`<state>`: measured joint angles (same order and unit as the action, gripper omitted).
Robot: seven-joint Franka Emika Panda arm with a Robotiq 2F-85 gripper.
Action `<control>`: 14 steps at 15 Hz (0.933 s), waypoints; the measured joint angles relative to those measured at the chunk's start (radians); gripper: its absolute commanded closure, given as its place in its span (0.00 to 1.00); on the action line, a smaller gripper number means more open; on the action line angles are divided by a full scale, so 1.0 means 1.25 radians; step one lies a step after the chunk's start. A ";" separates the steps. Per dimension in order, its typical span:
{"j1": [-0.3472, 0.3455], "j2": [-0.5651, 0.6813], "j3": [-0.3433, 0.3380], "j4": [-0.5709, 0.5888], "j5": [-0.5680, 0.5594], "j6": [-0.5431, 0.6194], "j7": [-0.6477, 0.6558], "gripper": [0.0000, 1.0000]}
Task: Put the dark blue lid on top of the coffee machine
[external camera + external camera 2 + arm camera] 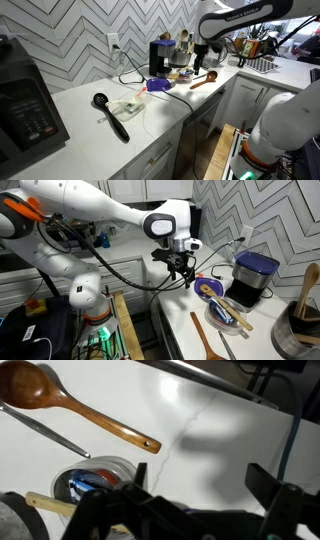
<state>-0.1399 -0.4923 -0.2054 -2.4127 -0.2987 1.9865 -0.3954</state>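
Observation:
The dark blue lid [158, 86] lies flat on the white counter in front of the coffee machine [160, 57], a black upright box with a cord. In an exterior view the lid [208, 287] sits left of the machine [255, 280], whose top looks bluish there. My gripper [203, 58] hangs above the counter, apart from the lid and off to its side. It also shows in an exterior view [185, 272]. In the wrist view the gripper [205, 490] is open and empty over bare counter. The machine and all but a thin edge of the lid are out of the wrist view.
A wooden spoon [80, 410] lies near the gripper, beside a clear bowl [100, 475] holding utensils. A black ladle [110, 115] and a clear container [128, 105] lie mid-counter. A microwave [25, 105] stands at one end. A utensil jar [300, 320] stands past the machine.

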 measured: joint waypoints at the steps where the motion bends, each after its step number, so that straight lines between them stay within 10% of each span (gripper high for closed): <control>1: 0.000 0.000 0.000 0.000 0.000 0.000 0.000 0.00; 14: 0.133 0.006 0.031 -0.016 0.063 0.037 -0.191 0.00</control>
<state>0.0265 -0.4849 -0.1673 -2.4323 -0.2202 2.0328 -0.6341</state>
